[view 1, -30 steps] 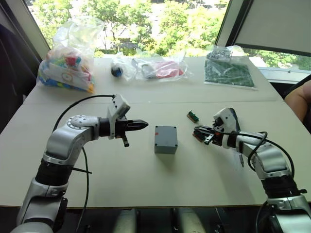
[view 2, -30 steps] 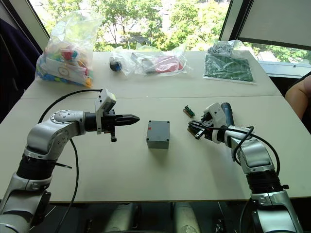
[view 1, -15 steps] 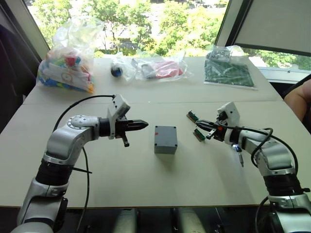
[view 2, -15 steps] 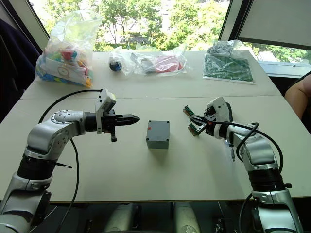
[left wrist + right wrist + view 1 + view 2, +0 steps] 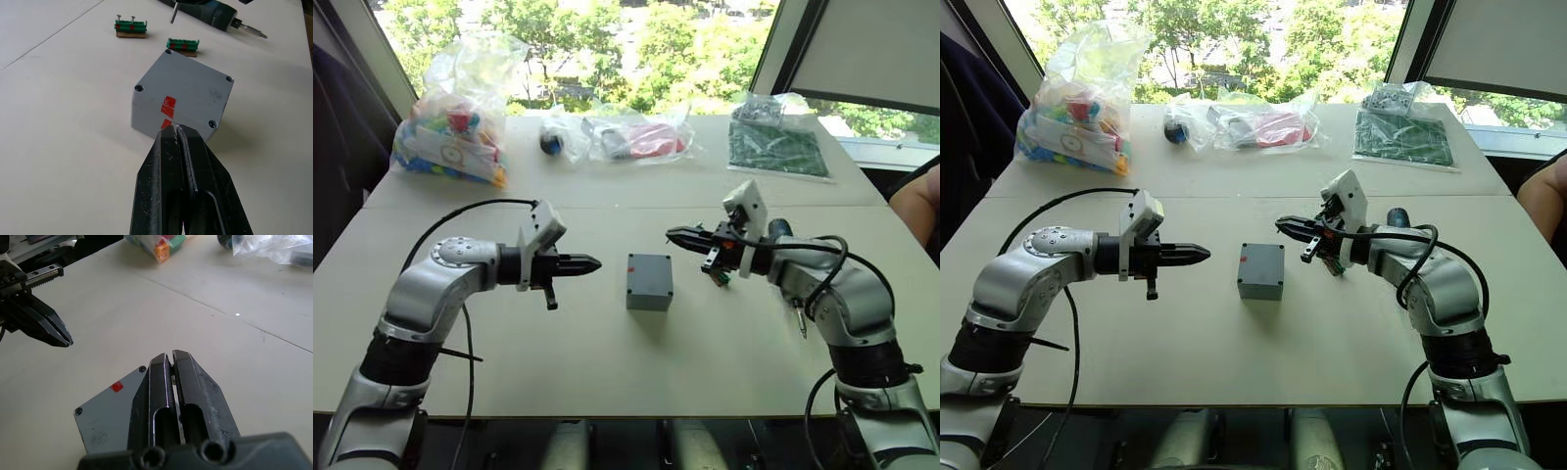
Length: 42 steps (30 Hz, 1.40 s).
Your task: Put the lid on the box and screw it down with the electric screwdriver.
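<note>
From the head views, the right pincer [image 5: 1285, 227] has left the screwdriver [image 5: 781, 231] on the worktop [image 5: 607, 362] and swung toward the box [image 5: 648, 281], lid [image 5: 188, 90] already on. Left wrist view: left pincer [image 5: 175, 128] clenched, empty, near the box. Right wrist view: right pincer clenched on a small screw, above the lid, so no screwing yet.

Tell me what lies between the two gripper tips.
The box, lid on, sits on the table between the left gripper and right gripper, seen in the eye views.
</note>
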Motion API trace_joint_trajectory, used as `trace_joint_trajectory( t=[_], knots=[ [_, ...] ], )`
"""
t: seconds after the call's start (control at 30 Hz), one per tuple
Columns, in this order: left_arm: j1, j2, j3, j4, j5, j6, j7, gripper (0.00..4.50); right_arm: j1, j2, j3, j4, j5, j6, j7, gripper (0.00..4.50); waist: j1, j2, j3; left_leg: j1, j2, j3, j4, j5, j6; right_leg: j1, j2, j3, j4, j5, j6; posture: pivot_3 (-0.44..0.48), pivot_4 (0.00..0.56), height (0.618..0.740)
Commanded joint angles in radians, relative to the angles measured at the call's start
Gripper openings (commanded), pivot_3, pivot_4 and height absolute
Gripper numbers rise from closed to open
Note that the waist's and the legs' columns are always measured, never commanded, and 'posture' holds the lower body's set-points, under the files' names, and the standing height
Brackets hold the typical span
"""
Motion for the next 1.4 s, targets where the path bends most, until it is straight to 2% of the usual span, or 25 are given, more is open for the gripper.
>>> trace_joint_trajectory(
  t=[0.03, 0.27, 1.0, 1.1, 1.17, 1.4],
  knots=[
    [0.014, 0.007, 0.013, -0.043, -0.015, -0.01, 0.009, 0.0, 0.009, 0.0, 0.02, -0.015, -0.016, -0.03, 0.009, 0.04, -0.002, 0.0, 0.0, 0.0, 0.0, 0.0, 0.0, 0.0, 0.0, 0.0, 0.0, 0.0, 0.0, 0.0, 0.0, 0.0, 0.15, 0.74],
    [0.029, 0.012, 0.02, -0.055, -0.018, -0.003, 0.016, 0.0, 0.004, -0.002, 0.033, 0.052, -0.056, -0.08, 0.024, 0.04, -0.004, 0.0, 0.0, 0.0, 0.0, 0.0, 0.0, 0.0, 0.0, -0.001, 0.0, 0.0, 0.001, 0.0, 0.0, 0.0, 0.15, 0.74],
    [0.017, 0.01, 0.007, -0.038, -0.008, -0.008, 0.023, 0.0, -0.003, 0.036, 0.056, 0.12, -0.123, -0.142, 0.015, 0.04, -0.004, 0.0, 0.0, 0.0, 0.0, 0.0, 0.0, 0.0, 0.0, -0.001, 0.0, 0.0, 0.0, 0.0, 0.0, 0.0, 0.15, 0.74],
    [0.019, 0.006, 0.007, -0.031, -0.005, -0.014, 0.025, 0.0, -0.019, 0.036, 0.036, 0.119, -0.12, -0.134, 0.003, 0.74, -0.005, 0.0, 0.0, 0.0, 0.0, 0.0, 0.0, 0.0, 0.0, -0.001, 0.0, 0.0, 0.0, 0.0, 0.0, 0.0, 0.15, 0.74],
    [0.019, 0.003, 0.012, -0.03, -0.01, -0.014, 0.025, 0.0, -0.04, 0.04, -0.013, 0.106, -0.081, -0.102, -0.014, 1.44, -0.004, 0.0, 0.0, 0.0, 0.0, 0.0, 0.0, 0.0, 0.0, -0.001, 0.0, 0.0, 0.0, 0.0, 0.0, 0.0, 0.15, 0.74],
    [-0.006, -0.013, 0.003, -0.025, -0.014, -0.022, 0.022, 0.0, -0.119, -0.001, -0.177, 0.074, 0.049, 0.029, -0.043, 1.44, -0.002, 0.0, 0.0, 0.0, 0.0, 0.0, -0.001, 0.0, 0.0, -0.001, 0.0, 0.0, 0.0, 0.0, 0.0, 0.0, 0.15, 0.74]
  ],
)
